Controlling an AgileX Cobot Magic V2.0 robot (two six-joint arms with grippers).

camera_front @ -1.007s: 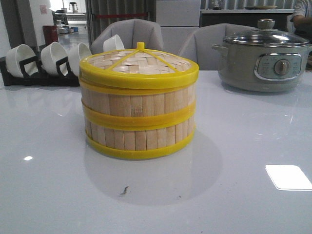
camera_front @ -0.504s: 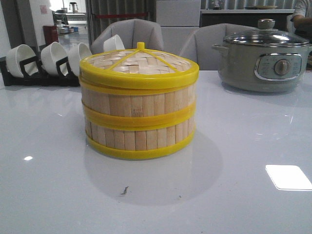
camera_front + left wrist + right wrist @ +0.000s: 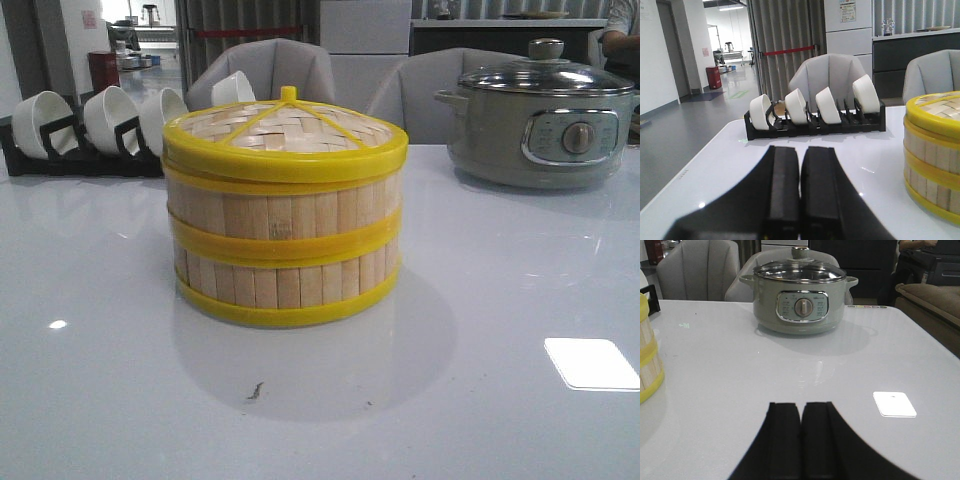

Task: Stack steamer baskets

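Two steamer baskets [image 3: 285,245] stand stacked one on the other in the middle of the white table, with the woven yellow-rimmed lid [image 3: 285,135] on top. The stack also shows in the left wrist view [image 3: 935,155] and at the edge of the right wrist view [image 3: 647,355]. My left gripper [image 3: 800,150] is shut and empty, low over the table, apart from the stack. My right gripper [image 3: 801,405] is shut and empty, low over the table on the stack's other side. Neither gripper shows in the front view.
A black rack with several white bowls [image 3: 90,125] stands at the back left, also in the left wrist view [image 3: 815,112]. A grey electric pot with a glass lid [image 3: 540,115] stands at the back right, also in the right wrist view [image 3: 799,297]. Grey chairs stand behind the table.
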